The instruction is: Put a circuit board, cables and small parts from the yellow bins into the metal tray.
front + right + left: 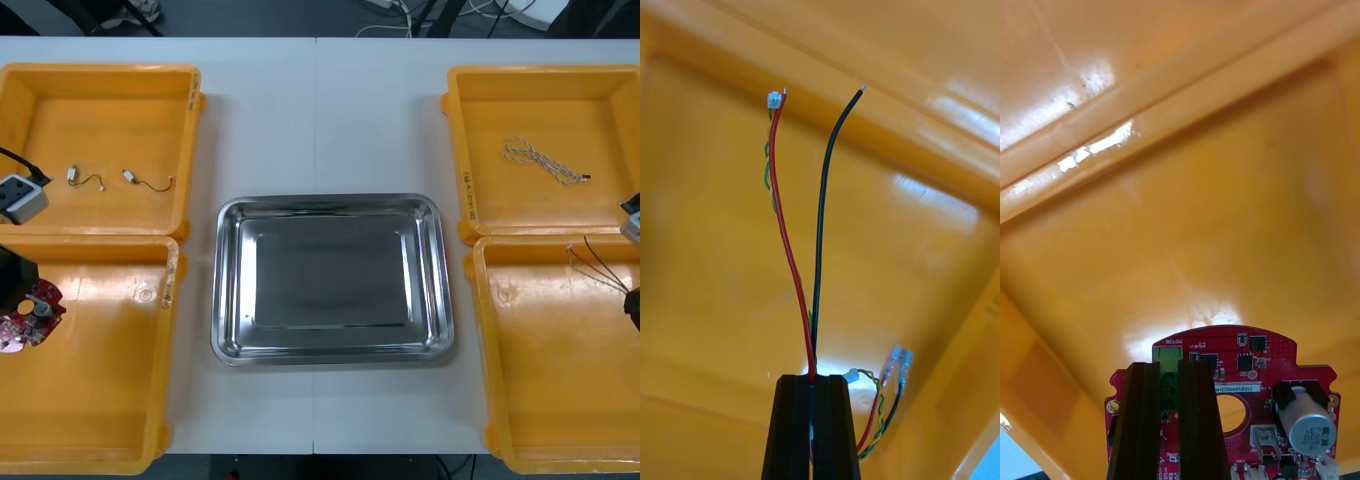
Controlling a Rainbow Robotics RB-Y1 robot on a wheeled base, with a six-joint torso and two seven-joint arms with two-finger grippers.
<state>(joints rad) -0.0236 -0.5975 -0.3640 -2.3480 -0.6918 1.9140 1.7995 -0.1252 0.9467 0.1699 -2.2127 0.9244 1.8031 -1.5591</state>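
A light table takes up most of the front view. A thin seam runs down the table's middle, from its far edge to its near edge. Beyond the table's far edge lies a dark floor. On that floor, just past the far edge and toward the table's right half, loose white cords trail beside the dark slanted legs of some stand. Below the table's near edge a dark strip shows.

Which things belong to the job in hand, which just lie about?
Job: round red circuit board, in left gripper; red and black cables, in right gripper; metal tray.
Untouched: twisted white cable, far right yellow bin; two short dark cables, far left bin.
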